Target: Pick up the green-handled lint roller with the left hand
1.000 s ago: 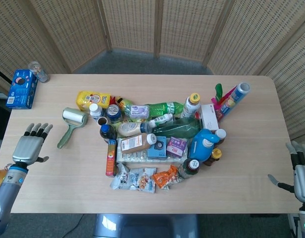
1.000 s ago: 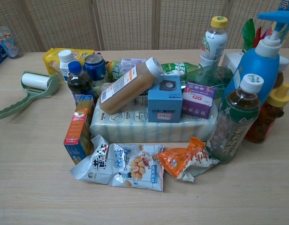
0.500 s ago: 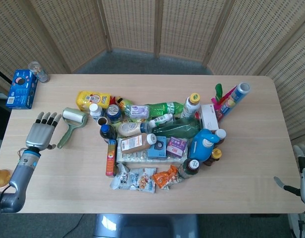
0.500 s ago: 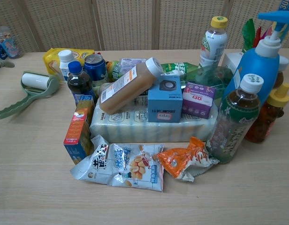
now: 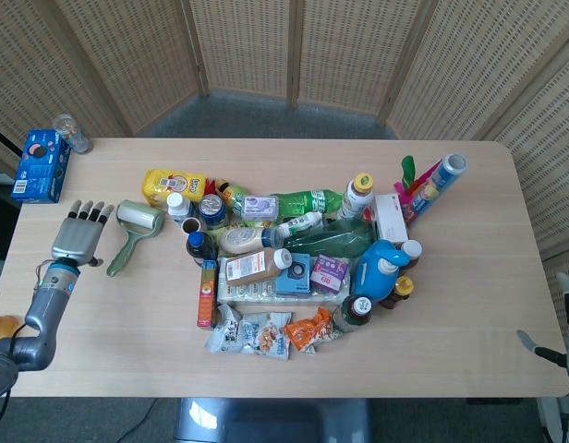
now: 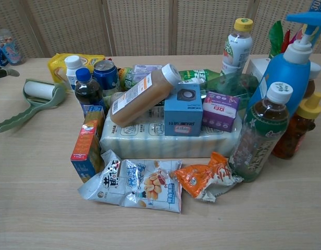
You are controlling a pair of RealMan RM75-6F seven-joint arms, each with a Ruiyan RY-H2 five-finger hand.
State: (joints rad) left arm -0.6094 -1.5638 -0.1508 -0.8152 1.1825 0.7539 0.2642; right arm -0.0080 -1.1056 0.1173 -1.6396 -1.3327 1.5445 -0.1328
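Overhead, the head view showed the whole left hand (image 5: pixel 79 235) at the left of the frame, flat, fingers spread, holding nothing, just left of the lint roller (image 5: pixel 134 235), whose handle ran down-left and whose roll head sat upper right. Only part of the right hand (image 5: pixel 563 323) showed at the right edge; I cannot tell its state

Lower down, the chest view showed the lint roller (image 6: pixel 29 102) at its left edge, its handle pointing lower left

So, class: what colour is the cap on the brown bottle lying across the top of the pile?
White; the bottle shows best in the chest view.
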